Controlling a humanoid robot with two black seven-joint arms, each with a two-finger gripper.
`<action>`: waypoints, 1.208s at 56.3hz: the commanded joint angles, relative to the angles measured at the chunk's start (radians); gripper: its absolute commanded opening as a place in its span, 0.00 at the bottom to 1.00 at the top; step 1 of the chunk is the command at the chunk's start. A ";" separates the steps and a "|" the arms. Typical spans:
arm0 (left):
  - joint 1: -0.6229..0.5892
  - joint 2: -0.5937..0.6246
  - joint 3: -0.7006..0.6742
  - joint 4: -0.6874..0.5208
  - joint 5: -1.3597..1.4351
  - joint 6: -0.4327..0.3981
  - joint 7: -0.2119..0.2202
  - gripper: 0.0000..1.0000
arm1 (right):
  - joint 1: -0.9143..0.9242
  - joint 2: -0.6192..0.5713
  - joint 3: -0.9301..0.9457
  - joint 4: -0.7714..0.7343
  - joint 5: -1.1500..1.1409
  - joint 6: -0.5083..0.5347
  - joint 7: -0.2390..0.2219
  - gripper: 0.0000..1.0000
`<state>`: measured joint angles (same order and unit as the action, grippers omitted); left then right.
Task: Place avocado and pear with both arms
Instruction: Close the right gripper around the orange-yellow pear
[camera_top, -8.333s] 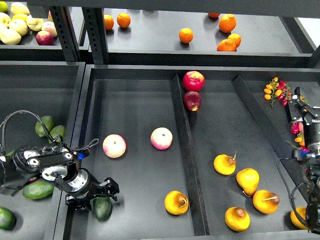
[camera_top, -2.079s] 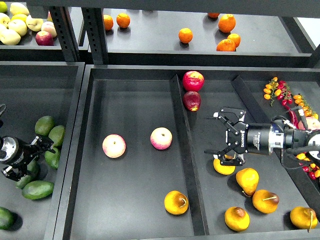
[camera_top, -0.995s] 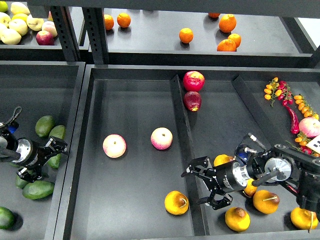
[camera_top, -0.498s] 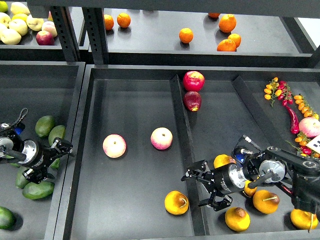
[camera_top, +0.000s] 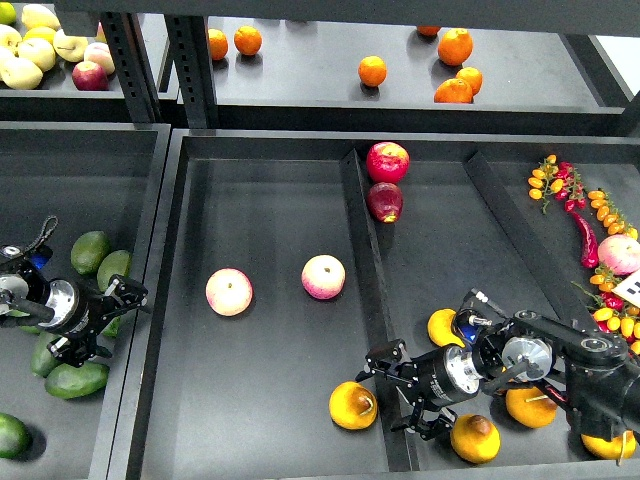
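Right gripper (camera_top: 398, 391) open, fingers spread, empty, reaching left over the divider (camera_top: 372, 300) of the central tray (camera_top: 270, 145), just beside the pear (camera_top: 352, 405) lying at the front of the left compartment, not touching it as far as visible. More pears in the right compartment, one (camera_top: 474, 438) just under the right arm. Left gripper (camera_top: 112, 318) open too, empty, in the left tray (camera_top: 150, 210) near the tray wall, right next to an avocado (camera_top: 112, 268); further avocados around it, one (camera_top: 76, 379) below the arm. Two peaches (camera_top: 229, 291) mid left compartment, well apart from both grippers. Red apples (camera_top: 386, 162) at the divider's far end.
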<state>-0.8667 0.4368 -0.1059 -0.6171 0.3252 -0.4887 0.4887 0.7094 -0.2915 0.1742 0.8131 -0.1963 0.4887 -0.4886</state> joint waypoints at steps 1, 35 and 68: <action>0.000 -0.006 0.000 -0.001 0.000 0.000 0.000 1.00 | -0.004 0.005 0.005 -0.006 0.000 0.000 0.000 0.93; 0.000 -0.007 0.000 -0.001 0.000 0.000 0.000 1.00 | -0.018 0.065 0.016 -0.097 0.000 0.000 0.000 0.81; 0.002 -0.012 0.000 0.000 0.000 0.000 0.000 1.00 | -0.042 0.127 0.050 -0.167 0.000 0.000 0.000 0.64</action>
<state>-0.8667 0.4249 -0.1059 -0.6167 0.3253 -0.4886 0.4888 0.6797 -0.1683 0.2029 0.6571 -0.1964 0.4887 -0.4887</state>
